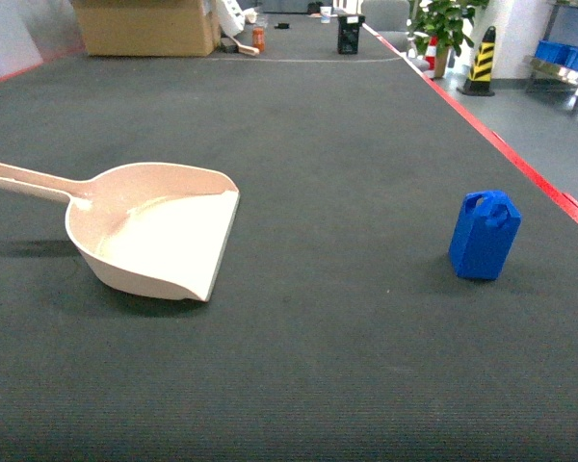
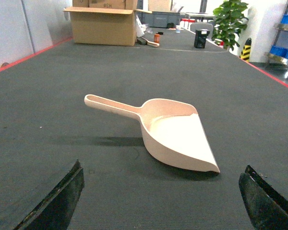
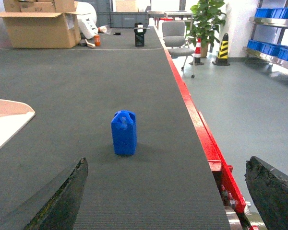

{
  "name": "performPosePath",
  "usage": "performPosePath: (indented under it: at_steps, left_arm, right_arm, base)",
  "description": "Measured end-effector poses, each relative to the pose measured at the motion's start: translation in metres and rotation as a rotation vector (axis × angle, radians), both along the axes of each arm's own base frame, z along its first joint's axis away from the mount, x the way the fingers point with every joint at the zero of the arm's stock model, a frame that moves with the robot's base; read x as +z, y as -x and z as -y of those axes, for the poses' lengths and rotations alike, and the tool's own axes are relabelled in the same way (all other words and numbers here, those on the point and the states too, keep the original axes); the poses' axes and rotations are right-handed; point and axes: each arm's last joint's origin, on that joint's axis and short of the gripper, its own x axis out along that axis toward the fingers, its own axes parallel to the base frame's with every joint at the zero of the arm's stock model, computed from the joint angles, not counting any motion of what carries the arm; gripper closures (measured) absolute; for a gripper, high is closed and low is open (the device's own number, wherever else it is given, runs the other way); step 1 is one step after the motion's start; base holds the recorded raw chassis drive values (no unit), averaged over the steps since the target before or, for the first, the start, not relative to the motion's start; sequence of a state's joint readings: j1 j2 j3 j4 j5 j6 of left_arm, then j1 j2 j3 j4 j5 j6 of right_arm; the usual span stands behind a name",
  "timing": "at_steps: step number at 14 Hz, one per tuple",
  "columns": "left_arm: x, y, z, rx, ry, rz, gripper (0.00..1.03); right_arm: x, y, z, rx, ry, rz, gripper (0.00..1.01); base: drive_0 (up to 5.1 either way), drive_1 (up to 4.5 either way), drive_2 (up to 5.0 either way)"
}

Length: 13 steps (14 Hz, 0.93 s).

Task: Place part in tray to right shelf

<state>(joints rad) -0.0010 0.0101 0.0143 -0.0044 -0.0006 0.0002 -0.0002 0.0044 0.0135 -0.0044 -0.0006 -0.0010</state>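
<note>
Half tray (image 3: 5, 122) cropped, part (image 3: 124, 132) upright

The left black claw (image 2: 163, 201) hangs low over the dark worktop (image 2: 134, 72), jaws spread wide and holding nothing. The right black claw (image 3: 168, 201) hovers likewise, jaws wide apart, gripping nothing.

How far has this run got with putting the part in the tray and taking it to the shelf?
Nothing looks done yet. The blue part stands upright on the dark mat, apart from the empty beige tray. In hand: the open left hand faces the tray, the open right hand faces the part, neither touching. Left: grasp the part, load the tray, carry it to the right shelf.
</note>
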Motion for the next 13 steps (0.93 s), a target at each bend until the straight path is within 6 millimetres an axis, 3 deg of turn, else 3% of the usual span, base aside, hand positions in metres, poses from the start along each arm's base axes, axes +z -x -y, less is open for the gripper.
performPosePath:
  at_steps: [10,11,13]
  left_arm:
    - [0.0,0.0,0.0,0.0,0.0,0.0,0.05]
    - [-0.003,0.0,0.001,0.024,0.051,-0.098,0.05]
    - [-0.002,-0.019,-0.005,0.039,0.348,-0.201,0.05]
  right_arm:
    - [0.0,0.0,0.0,0.0,0.0,0.0,0.03]
    - [0.0,0.0,0.0,0.0,0.0,0.0,0.03]
    - [0.0,0.0,0.0,0.0,0.0,0.001,0.03]
  base:
    - [0.0,0.0,0.0]
    - [0.0,0.0,0.0]
    - [0.0,0.0,0.0]
